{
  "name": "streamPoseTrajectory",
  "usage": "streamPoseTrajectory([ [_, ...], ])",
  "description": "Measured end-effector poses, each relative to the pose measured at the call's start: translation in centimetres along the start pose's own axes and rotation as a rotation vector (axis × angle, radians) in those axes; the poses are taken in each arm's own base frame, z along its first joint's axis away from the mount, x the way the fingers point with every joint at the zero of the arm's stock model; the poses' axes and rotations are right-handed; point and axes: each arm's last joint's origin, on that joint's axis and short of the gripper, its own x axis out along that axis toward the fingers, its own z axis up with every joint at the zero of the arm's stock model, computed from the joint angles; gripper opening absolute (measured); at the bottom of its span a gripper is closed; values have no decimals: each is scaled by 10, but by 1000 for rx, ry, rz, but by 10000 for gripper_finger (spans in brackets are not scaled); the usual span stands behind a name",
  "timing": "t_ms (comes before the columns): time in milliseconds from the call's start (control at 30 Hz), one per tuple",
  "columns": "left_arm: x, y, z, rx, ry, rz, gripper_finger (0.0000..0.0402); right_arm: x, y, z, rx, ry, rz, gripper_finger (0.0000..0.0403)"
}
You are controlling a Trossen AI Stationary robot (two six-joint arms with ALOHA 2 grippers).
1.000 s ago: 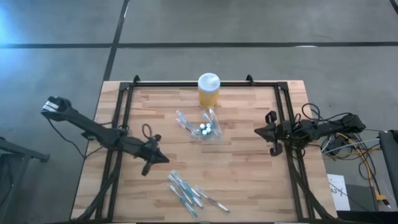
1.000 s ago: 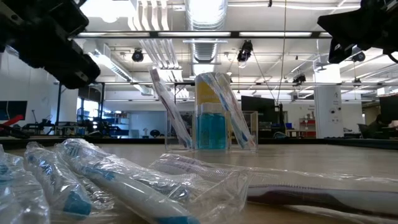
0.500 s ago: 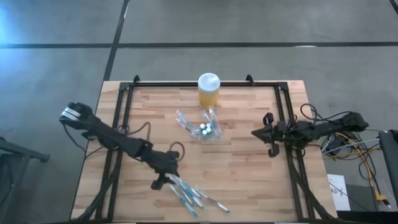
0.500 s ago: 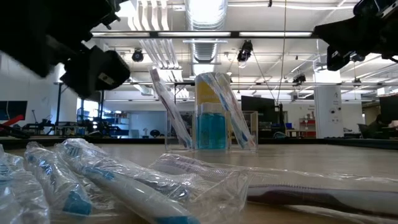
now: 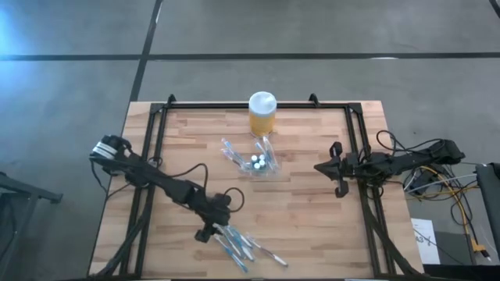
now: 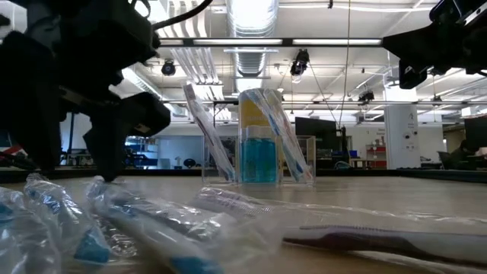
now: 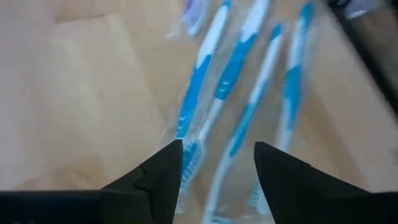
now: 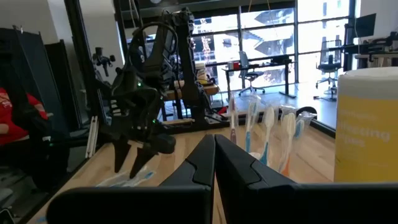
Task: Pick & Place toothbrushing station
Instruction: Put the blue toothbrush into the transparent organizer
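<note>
— Where is the left pincer (image 5: 209,231) sitting right now?

— It is hanging low over the near part of the table (image 5: 312,226), right at the end of the pile of wrapped toothbrushes (image 5: 241,244). Its two dark fingers (image 7: 163,171) are standing apart, and in the left wrist view the blue-and-white toothbrushes in their clear wrappers are lying just past the tips. Nothing is sitting between the fingers; whether the tips are touching a wrapper is hard to tell.

— And from the table-level camera?

— The left pincer (image 6: 106,144) is showing as a big dark shape standing over the wrapped toothbrushes (image 6: 144,221) in the foreground.

— What is the right pincer (image 5: 336,168) doing?

— It is waiting at the right side of the table, raised above the wood. Its fingers (image 8: 214,155) are pressing together, holding nothing.

— Where is the toothbrushing station (image 5: 258,162)?

— It is standing near the middle of the table, a small clear holder with a few wrapped brushes leaning out of its slots. It is sitting just in front of the yellow jar (image 5: 262,114) with the white lid, which is standing at the far edge. The holder (image 6: 259,148) is standing upright, well apart from both pincers.

— And the pile of brushes relative to it?

— The pile is lying closer to the near edge, apart from the holder.
</note>
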Motion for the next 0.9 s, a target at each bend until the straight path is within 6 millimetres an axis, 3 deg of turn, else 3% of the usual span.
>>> streamPoseTrajectory([
  [433,-7,11,-1,46,16,165,204,0,0,0,-3,2,-1,8],
  [900,-6,10,-1,83,26,112,200,1,0,-2,-7,15,-3,8],
])
